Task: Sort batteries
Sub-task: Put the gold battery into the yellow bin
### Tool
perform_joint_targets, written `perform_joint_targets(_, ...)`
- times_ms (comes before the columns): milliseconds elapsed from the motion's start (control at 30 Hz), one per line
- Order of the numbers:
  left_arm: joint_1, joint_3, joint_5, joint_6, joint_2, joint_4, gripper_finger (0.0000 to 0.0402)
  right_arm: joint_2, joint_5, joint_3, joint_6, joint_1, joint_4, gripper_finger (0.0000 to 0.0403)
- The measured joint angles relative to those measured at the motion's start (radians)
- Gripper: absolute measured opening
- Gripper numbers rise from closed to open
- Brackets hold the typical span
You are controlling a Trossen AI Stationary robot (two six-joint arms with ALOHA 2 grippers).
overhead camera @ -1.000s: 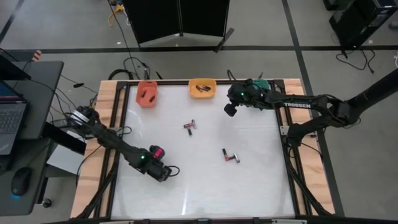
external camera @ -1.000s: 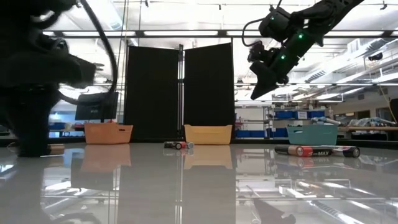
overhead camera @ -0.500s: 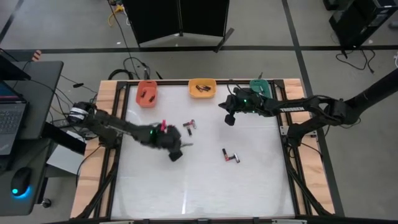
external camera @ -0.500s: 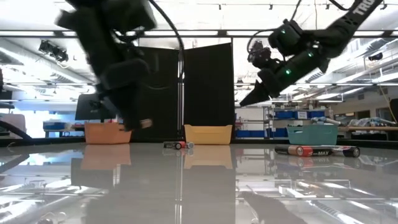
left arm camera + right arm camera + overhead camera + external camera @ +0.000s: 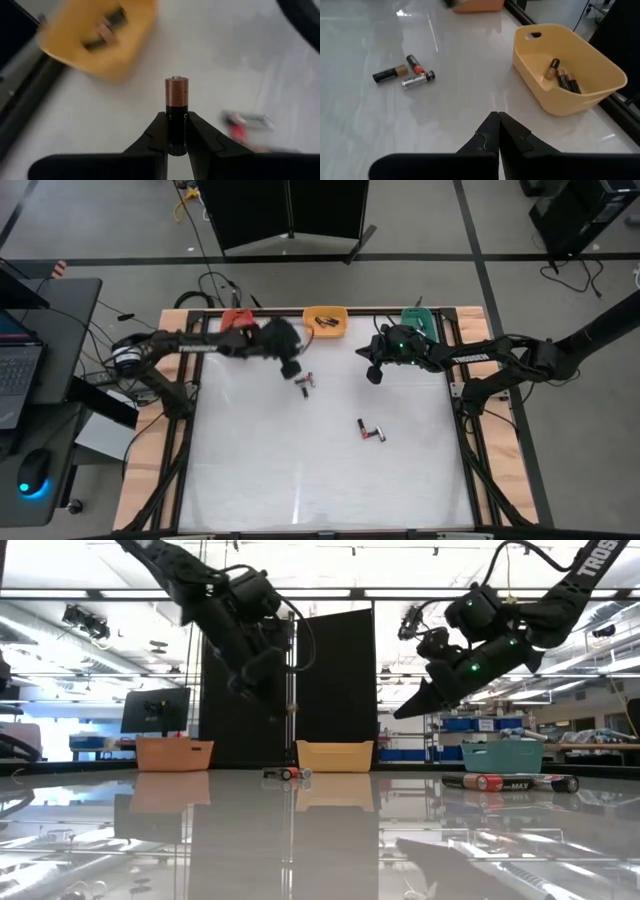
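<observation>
Seen from above, three bins sit along the far edge of the tabletop [image 5: 320,480]: the orange bin [image 5: 236,326] and the yellow bin [image 5: 325,320] already hold batteries, while the contents of the teal bin [image 5: 418,318] cannot be made out. Two small clusters are left loose, one group [image 5: 307,383] toward the far edge and another pair [image 5: 371,432] near the middle. The left gripper [image 5: 290,365] hangs between the orange and yellow bins; the right gripper [image 5: 372,372] hovers near the teal bin. The low view shows both arms raised clear of the surface, with loose batteries lying on it. In the left wrist view, the left gripper grasps a copper-topped battery [image 5: 176,115] upright, with the yellow bin beyond it. The right wrist view shows the right gripper [image 5: 498,121] clenched on nothing, facing the yellow bin with three batteries in it. I judge sorting roughly midway.
</observation>
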Motion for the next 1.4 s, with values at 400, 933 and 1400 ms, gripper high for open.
perform_joint_targets(400,0.21,0.445,0.246,0.341,0.3,-0.086,0.0049,0.0,-0.001,0.0,0.027,-0.001,0.049,0.0009)
perform_joint_targets(933,0.283,1.099,0.332,0.693,0.771,-0.601,0.0049,0.0,-0.001,0.026,0.08,-0.069,0.048,0.0009)
perform_joint_targets(1400,0.285,1.136,0.306,0.83,0.863,-0.616,0.0049,-0.001,-0.001,0.13,0.057,-0.074,-0.009,0.0009)
